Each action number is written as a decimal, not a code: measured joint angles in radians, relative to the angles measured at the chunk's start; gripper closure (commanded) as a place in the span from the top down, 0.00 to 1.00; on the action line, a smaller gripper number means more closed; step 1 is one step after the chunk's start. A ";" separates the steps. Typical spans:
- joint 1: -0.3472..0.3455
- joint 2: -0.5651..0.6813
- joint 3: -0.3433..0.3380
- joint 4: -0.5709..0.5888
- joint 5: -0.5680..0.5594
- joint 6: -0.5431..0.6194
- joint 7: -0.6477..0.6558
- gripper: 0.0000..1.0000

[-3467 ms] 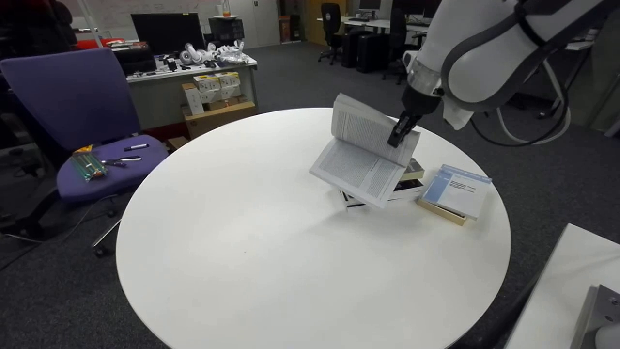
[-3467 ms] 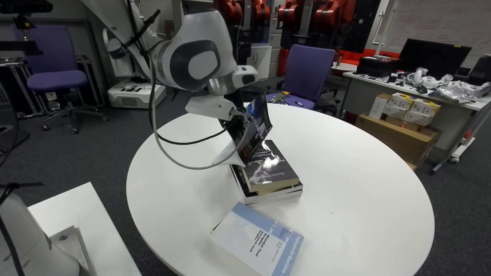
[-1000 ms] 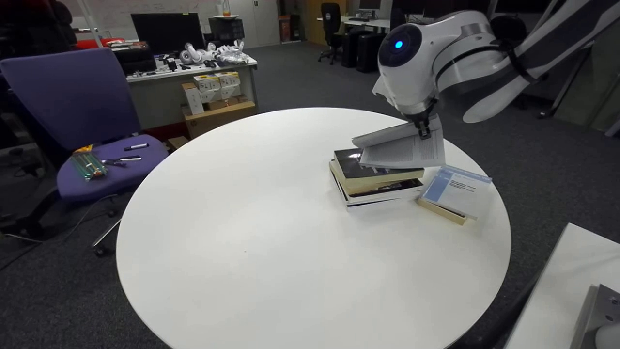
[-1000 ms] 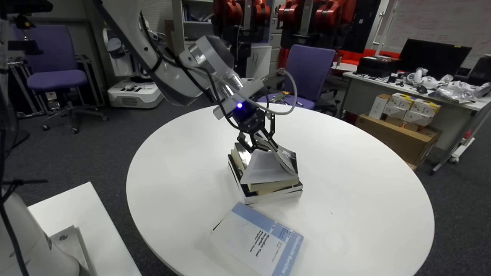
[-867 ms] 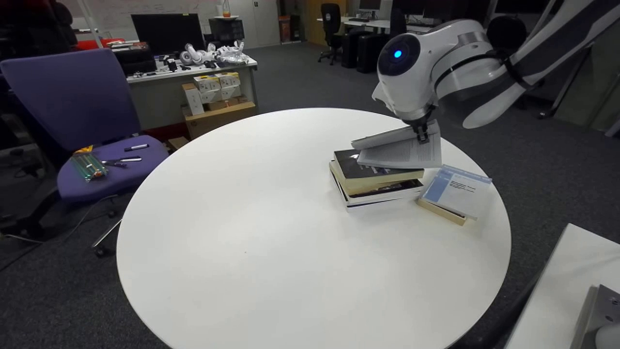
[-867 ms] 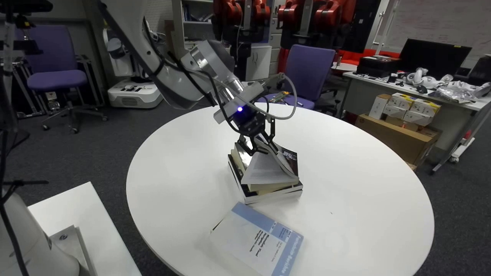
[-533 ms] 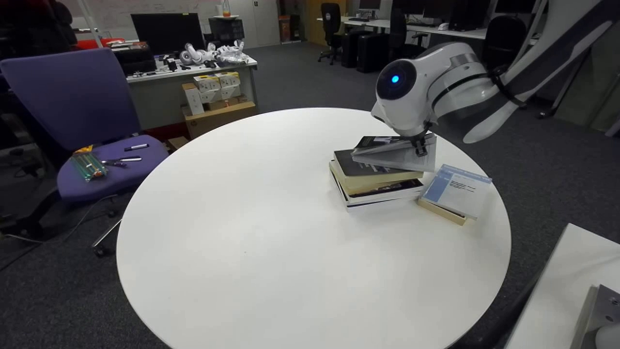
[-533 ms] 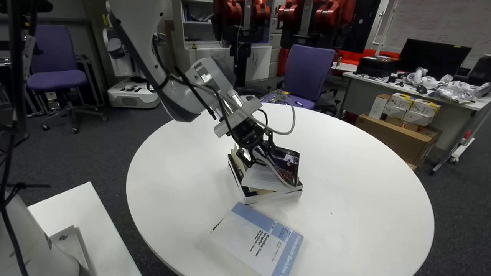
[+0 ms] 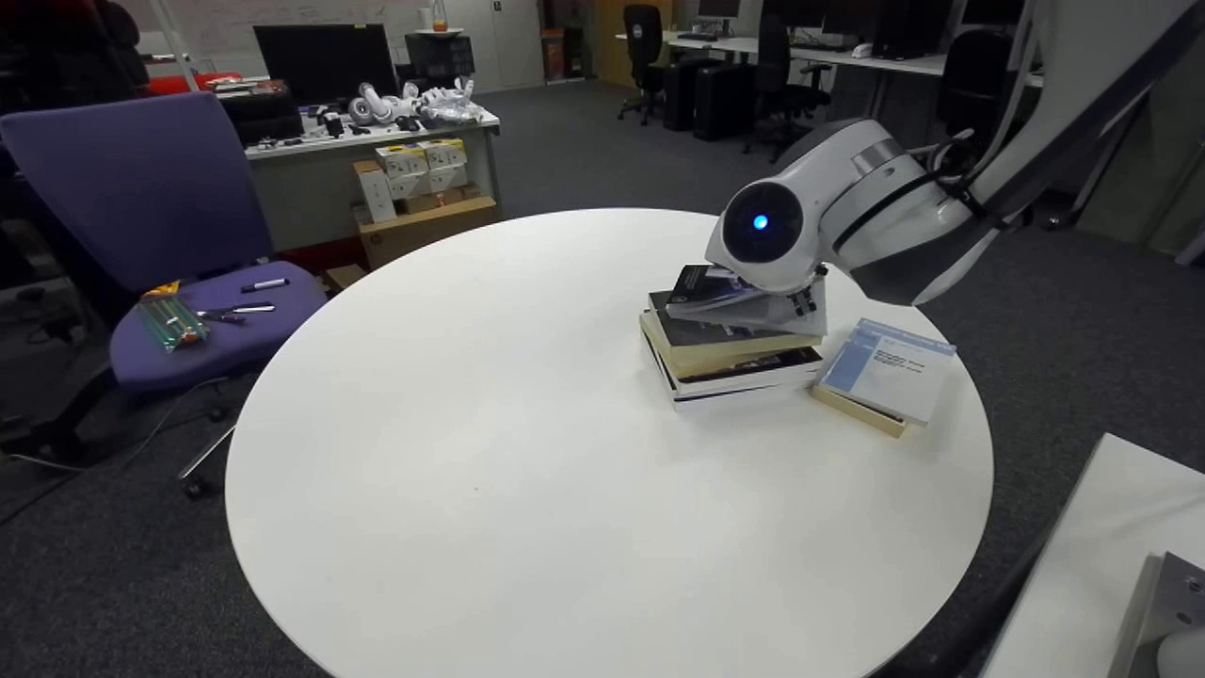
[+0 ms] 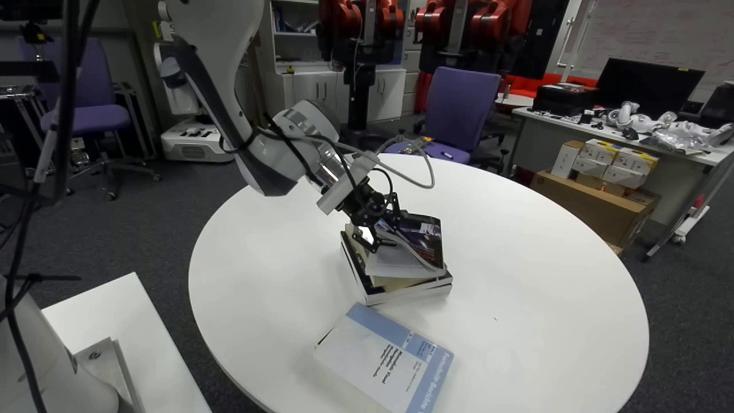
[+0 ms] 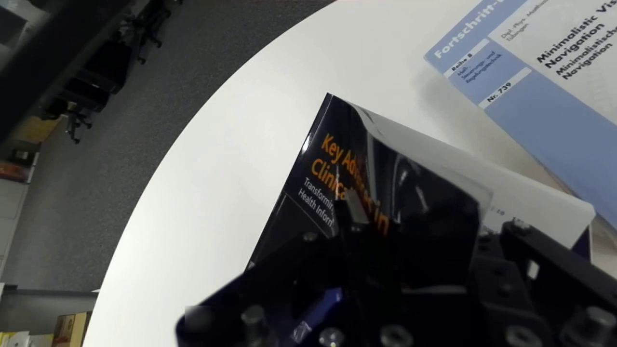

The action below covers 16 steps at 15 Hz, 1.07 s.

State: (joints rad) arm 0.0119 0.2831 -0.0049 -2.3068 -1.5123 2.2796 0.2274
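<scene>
My gripper (image 9: 803,303) is shut on part of a dark softcover book, its fingers pointing down at the stack. The book's black cover (image 10: 424,229) with orange lettering (image 11: 332,166) bends up between the fingers in the wrist view, while its white pages (image 10: 398,265) splay beneath. That book rests, still partly raised, on a stack of books (image 9: 744,356), whose upper one has a black cover and cream page edges. Beside the stack lies a blue-and-white book (image 9: 890,372) atop a cream-edged one (image 9: 859,411). Hand and wrist hide much of the held part.
A round white table (image 9: 518,471) carries all the books. Its far edge curves close behind the stack. Beyond it stands a purple chair (image 9: 141,188) with pens and pliers on the seat. A white side table (image 10: 126,338) bears the robot's base.
Over the last second my gripper has come down with the book, which now sits lower on the stack with more of its cover facing up. Earlier it hung higher, pages fanned open.
</scene>
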 measured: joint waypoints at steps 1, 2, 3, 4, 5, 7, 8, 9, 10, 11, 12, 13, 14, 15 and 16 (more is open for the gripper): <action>0.007 0.000 0.006 0.000 -0.027 -0.017 0.012 0.03; 0.014 0.000 0.011 0.000 -0.049 -0.034 0.022 0.03; 0.019 0.001 0.017 0.000 -0.067 -0.048 0.030 0.03; 0.024 0.002 0.023 0.000 -0.086 -0.059 0.038 0.03; 0.028 0.004 0.028 0.000 -0.100 -0.068 0.042 0.03; 0.029 0.011 0.041 0.000 -0.122 -0.079 0.046 0.03; 0.029 0.017 0.046 0.000 -0.127 -0.080 0.047 0.03; 0.029 0.023 0.048 0.000 -0.127 -0.080 0.047 0.03; 0.029 0.027 0.049 0.000 -0.127 -0.080 0.047 0.03; 0.028 0.029 0.049 0.000 -0.127 -0.079 0.047 0.03; 0.026 0.031 0.049 0.000 -0.125 -0.075 0.047 0.03; 0.023 0.033 0.049 0.000 -0.120 -0.067 0.047 0.03; 0.016 0.034 0.049 0.000 -0.112 -0.050 0.047 0.03; 0.008 0.035 0.048 0.000 -0.104 -0.028 0.047 0.03; -0.002 0.036 0.047 0.000 -0.101 -0.008 0.047 0.11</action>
State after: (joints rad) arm 0.0096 0.3191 0.0425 -2.3063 -1.6137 2.2718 0.2739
